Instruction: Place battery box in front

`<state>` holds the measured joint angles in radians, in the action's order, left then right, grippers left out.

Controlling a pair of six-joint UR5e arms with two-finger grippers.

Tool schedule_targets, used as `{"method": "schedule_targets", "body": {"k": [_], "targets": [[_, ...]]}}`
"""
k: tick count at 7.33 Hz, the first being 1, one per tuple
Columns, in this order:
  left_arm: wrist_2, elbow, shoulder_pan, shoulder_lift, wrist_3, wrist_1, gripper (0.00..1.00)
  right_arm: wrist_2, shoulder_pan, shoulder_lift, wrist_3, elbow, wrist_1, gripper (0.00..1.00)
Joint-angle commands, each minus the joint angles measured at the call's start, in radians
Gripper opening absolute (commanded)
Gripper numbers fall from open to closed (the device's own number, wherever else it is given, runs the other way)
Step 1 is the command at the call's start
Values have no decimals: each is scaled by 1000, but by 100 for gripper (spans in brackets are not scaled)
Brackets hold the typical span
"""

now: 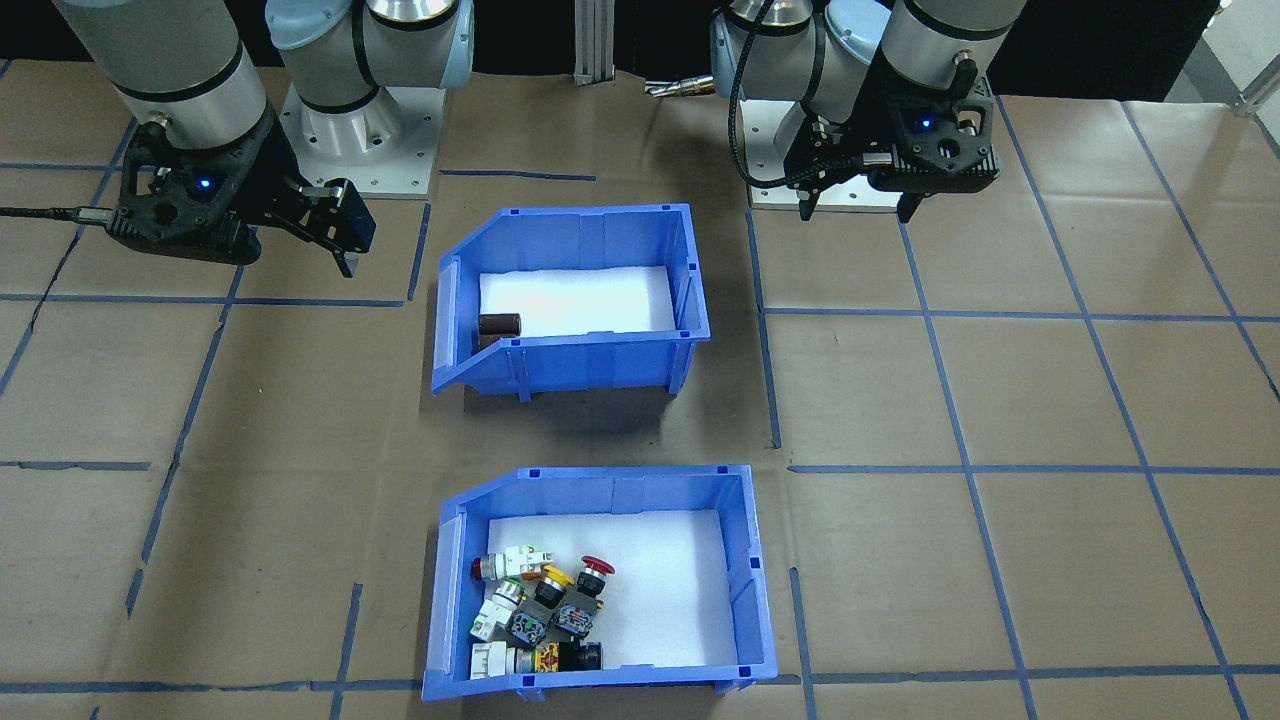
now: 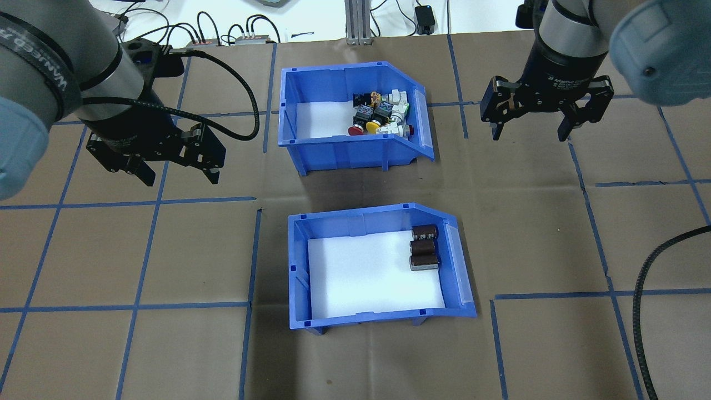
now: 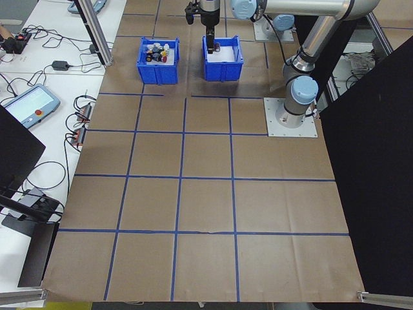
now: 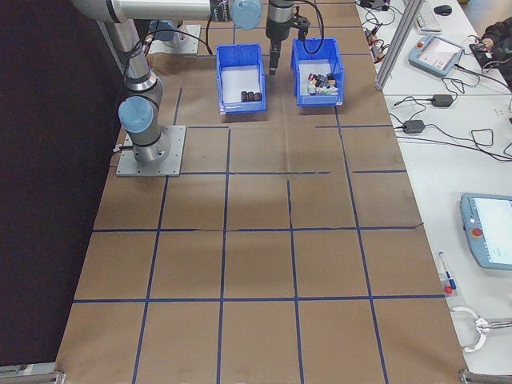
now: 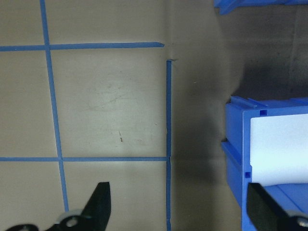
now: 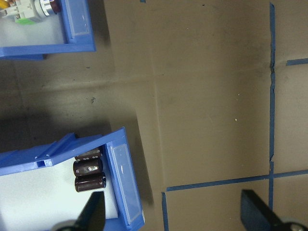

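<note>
The battery box (image 2: 366,320) is a blue bin with a white floor, standing on the near middle of the table. Three dark brown cylinders (image 2: 424,248) lie at its open right end. In the front-facing view the same box (image 1: 590,362) lies nearer the robot's base, with one cylinder (image 1: 499,323) showing. My left gripper (image 2: 182,179) hovers open to the box's far left, over bare table. My right gripper (image 2: 529,135) hangs open to the box's far right. The right wrist view shows the cylinders (image 6: 89,173) just left of the open fingers (image 6: 94,211). Neither gripper holds anything.
A second blue bin (image 2: 344,151) holding several colourful push-button switches (image 2: 380,113) stands on the far side of the battery box, with a gap between them. Blue tape lines (image 2: 133,306) grid the brown table cover. Cables and devices lie past the far edge.
</note>
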<state>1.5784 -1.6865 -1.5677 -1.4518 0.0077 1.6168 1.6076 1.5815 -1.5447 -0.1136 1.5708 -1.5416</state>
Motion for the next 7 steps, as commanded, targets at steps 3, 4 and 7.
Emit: {"method": "schedule_targets", "body": {"k": [3,4,7], "targets": [[0,-4,0,-1,0,0,100,0,0,-2,0,0,1,100],[0,-7,0,-1,1,-5,100,2,0,-2,0,0,1,100],[-1,-7,0,-2,0,-14,100,2,0,-3,6,-11,4,100]]}}
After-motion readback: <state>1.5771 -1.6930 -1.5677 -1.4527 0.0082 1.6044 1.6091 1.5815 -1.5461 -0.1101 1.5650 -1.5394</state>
